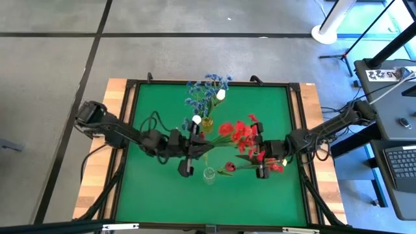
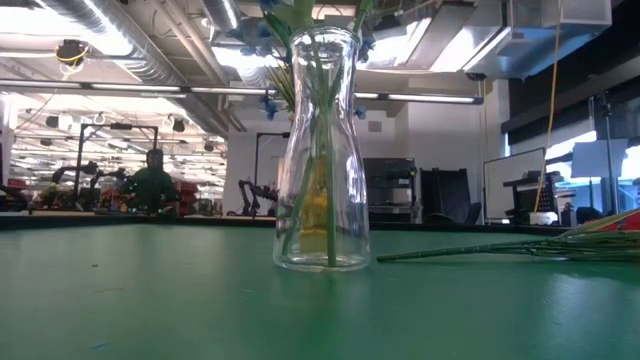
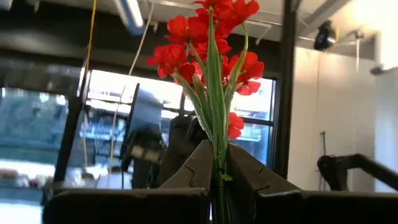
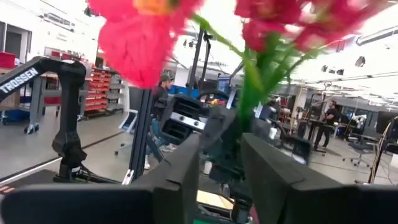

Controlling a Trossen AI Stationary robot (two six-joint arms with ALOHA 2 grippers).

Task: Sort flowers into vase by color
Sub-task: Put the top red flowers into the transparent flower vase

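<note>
A red clustered spray (image 1: 239, 133) (image 3: 211, 43) stands out from my left gripper (image 1: 197, 149) (image 3: 217, 177), which is shut on its stem near the table's middle. My right gripper (image 1: 261, 166) (image 4: 221, 171) is partly open around the green stem of the same red spray (image 1: 273, 166) (image 4: 143, 37). A clear vase (image 1: 208, 174) (image 2: 322, 150) with flower stems in it stands upright on the mat between the grippers, toward the near edge. Behind it a yellow-tinted vase (image 1: 207, 122) holds blue sprays (image 1: 205, 88) and white buds (image 1: 221, 95). My left gripper pinches the red spray's green stem (image 3: 219, 163) between its two fingers, low on the stem. The blooms rise beyond the fingertips toward the table's right, clear of the mat. My right gripper has the same green stem (image 4: 249, 106) between its two fingers, just below the blooms, which sit close over the gripper. It comes in level from the table's right. The stem's far part (image 2: 480, 252) is held up in my left gripper.
A red bud (image 1: 229, 168) stands in the clear vase, leaning out over its side. The green mat (image 1: 156, 195) has a raised dark frame; wooden table edges show left and right. Free mat lies along the near and left sides. People stand far off in the room.
</note>
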